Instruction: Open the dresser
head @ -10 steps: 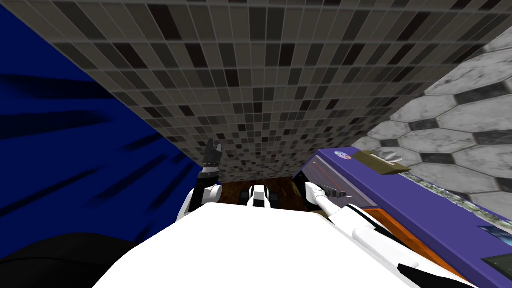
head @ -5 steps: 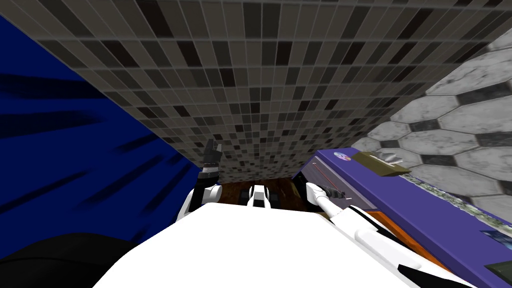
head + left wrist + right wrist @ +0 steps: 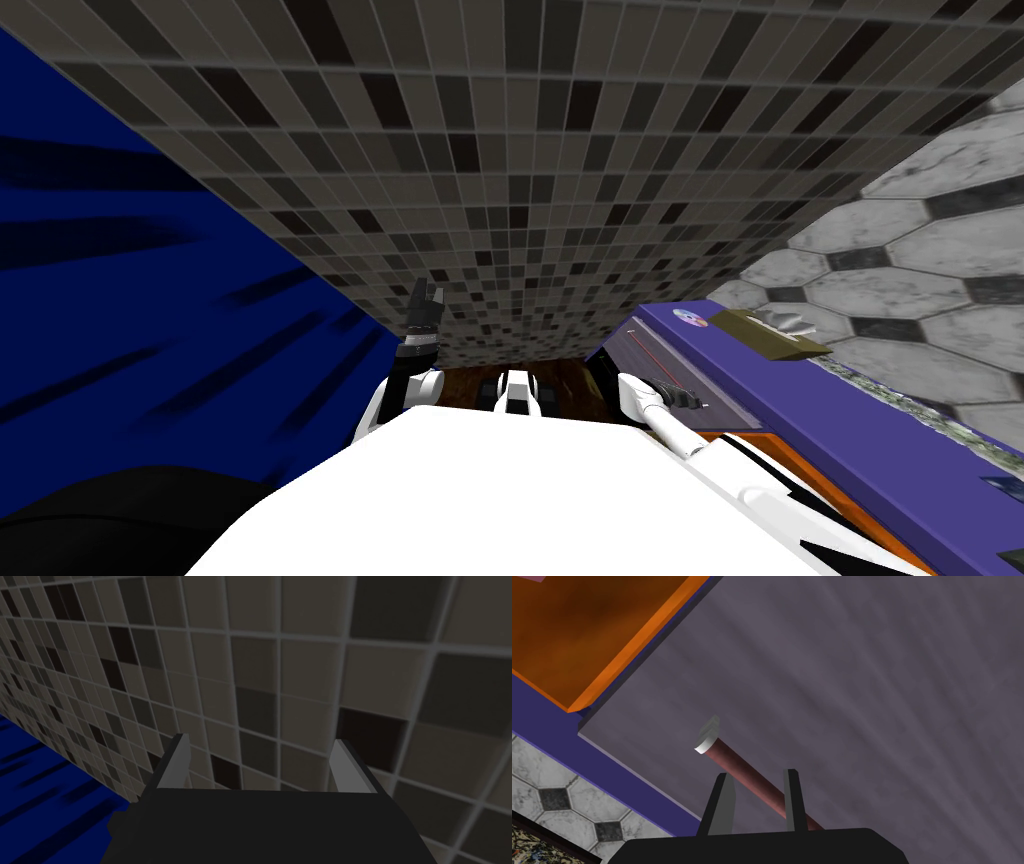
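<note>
**Right gripper open at the dresser's handle**

The head view places the dresser [image 3: 800, 400] low on my right. It is a long violet body running off toward the corner, with a greyish front panel [image 3: 655, 352] turned toward me and an orange face [image 3: 800, 468] further along. The right gripper [image 3: 690, 397] reaches against that greyish panel, though from there its fingers are too small to read. On the dresser's top lie a flat olive block [image 3: 768, 330] and a small pale disc [image 3: 687, 315].

The right wrist view gives the close look. A slim, round, reddish-brown handle [image 3: 742, 771] stands just off the panel and finishes in a light grey stepped end cap [image 3: 708, 737]. The panel's surface is a dull mauve-grey with faint slanting streaks. The two thin blades stand apart with the rod showing between them, not clamped. In this view the orange face is an orange-brown slab with a brighter bevelled edge, set in the violet frame.

The left gripper [image 3: 424, 305] is raised on my left, pointing upward — its own wrist view shows the blades spread wide apart.
</note>
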Motion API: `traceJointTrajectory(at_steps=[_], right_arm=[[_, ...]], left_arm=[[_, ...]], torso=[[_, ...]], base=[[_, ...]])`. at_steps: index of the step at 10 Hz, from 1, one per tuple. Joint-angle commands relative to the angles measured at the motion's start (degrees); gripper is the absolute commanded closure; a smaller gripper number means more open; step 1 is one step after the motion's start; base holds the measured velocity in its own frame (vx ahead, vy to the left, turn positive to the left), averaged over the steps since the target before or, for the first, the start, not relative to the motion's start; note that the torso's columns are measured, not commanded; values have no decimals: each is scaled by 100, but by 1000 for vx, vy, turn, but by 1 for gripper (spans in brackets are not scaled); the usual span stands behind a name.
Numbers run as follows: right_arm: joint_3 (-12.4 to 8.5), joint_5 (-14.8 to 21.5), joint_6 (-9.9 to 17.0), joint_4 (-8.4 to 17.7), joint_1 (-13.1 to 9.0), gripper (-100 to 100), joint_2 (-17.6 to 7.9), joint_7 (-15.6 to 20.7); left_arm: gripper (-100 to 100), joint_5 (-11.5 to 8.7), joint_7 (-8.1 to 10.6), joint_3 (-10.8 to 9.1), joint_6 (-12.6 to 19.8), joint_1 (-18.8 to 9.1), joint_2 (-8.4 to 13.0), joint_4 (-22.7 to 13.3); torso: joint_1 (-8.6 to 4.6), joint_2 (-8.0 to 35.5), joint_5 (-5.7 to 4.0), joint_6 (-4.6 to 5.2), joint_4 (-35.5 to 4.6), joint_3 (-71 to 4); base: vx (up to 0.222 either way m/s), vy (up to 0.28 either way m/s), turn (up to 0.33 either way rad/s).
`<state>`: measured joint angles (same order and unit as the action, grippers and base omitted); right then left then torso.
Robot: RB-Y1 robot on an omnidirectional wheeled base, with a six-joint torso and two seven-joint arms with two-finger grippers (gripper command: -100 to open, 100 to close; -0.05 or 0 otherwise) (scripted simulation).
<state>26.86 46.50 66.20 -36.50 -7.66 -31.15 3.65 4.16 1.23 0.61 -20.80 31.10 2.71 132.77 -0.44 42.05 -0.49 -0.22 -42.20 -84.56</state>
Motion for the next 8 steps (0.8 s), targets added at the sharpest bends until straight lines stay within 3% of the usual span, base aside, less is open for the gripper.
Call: traceJointTrajectory(at_steps=[1, 2, 5, 6, 8], right_arm=[[43, -19, 94, -439, 306, 100, -34, -100], [60, -49, 240, -591, 543, 100, -127, -108], [60, -49, 240, -827, 605, 100, -127, -108], [77, -80, 386, -968, 869, 100, -219, -115], [77, -80, 386, -1215, 904, 100, -219, -115]], left_arm=[[0, 0, 0, 1, 0, 0, 0, 0], [0, 0, 0, 0, 0, 0, 0, 0], [0, 0, 0, 0, 0, 0, 0, 0], [0, 0, 0, 0, 0, -1, 0, 0], [0, 0, 0, 0, 0, 0, 0, 0]], torso=[[0, -2, -5, 7, 4, 0], [-6, -4, -7, -5, 0, 0], [-16, 3, -9, -4, -1, 4], [-21, 4, -11, -10, -3, 7], [-7, -8, -7, 6, 6, -5]], base=[[44, 37, -4], [61, 47, 39], [23, 23, -3], [37, 18, 60], [32, 22, -3]])
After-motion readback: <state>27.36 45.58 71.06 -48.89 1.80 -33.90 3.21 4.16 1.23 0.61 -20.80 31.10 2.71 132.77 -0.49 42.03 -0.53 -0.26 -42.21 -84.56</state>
